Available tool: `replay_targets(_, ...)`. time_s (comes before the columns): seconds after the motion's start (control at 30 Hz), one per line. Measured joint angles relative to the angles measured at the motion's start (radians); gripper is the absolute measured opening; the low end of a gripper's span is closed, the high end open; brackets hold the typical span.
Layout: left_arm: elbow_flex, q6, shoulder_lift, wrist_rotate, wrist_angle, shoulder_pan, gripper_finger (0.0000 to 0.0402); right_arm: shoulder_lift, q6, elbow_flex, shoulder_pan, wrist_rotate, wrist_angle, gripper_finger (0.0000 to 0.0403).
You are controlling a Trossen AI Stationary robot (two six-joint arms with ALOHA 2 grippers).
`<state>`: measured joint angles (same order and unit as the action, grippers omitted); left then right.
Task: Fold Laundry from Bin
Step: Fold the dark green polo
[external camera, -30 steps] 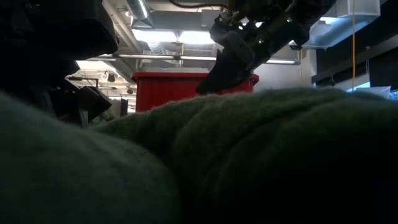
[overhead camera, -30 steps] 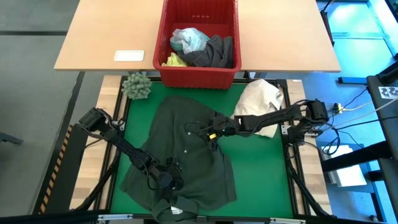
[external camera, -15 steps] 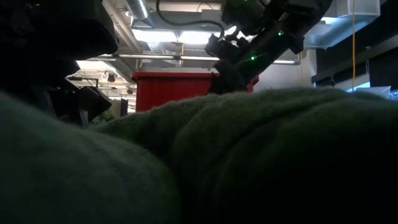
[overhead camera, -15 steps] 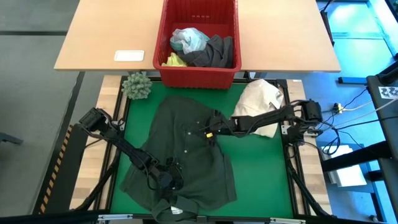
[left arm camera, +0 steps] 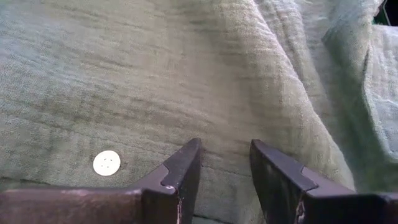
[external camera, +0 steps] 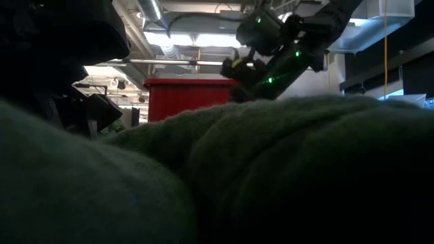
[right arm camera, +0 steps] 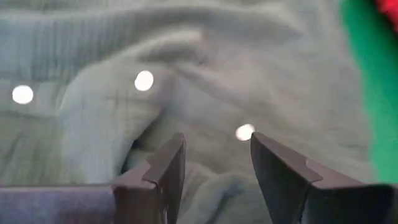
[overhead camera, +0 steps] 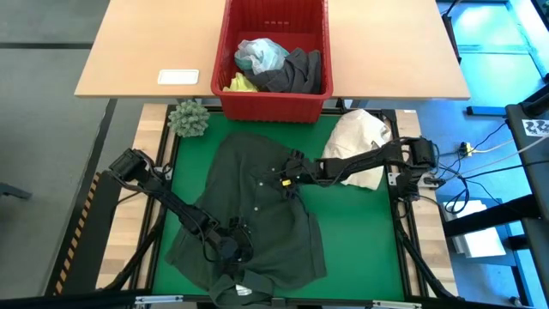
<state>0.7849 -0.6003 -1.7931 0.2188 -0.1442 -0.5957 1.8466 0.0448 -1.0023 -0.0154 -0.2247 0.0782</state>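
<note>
Directly beneath both part-open, empty grippers, left point(overhead camera: 230, 249) and right point(overhead camera: 283, 179), lies the dark green shirt point(overhead camera: 257, 215).

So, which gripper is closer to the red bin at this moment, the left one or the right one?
The right. The right gripper is over the upper middle of the dark green shirt, not far below the red bin. The left gripper is on the shirt's lower part, farther away.

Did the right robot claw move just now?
Yes. The right gripper has slid along the dark green shirt, away from the cream-white bundle and nearer the red bin.
</note>
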Motion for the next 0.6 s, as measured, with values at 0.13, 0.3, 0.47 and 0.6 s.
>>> replay_targets(0.13,0.0,0.0,0.0,0.0,0.0,0.0,0.0135,0.029,0.0,0.001,0.0,-0.018,-0.019,0.0182)
replay_targets(0.3,0.0,0.0,0.0,-0.002,0.0,0.0,0.0135,0.015,-0.001,0.001,0.0,-0.046,-0.159,0.0182)
replay_targets(0.47,0.0,0.0,0.0,0.0,0.0,-0.001,0.0135,-0.033,0.002,0.001,0.002,-0.11,-0.324,0.0182)
replay_targets(0.6,0.0,-0.018,0.0,0.0,0.0,-0.001,0.0135,-0.097,0.041,0.001,0.002,-0.163,-0.443,0.0182)
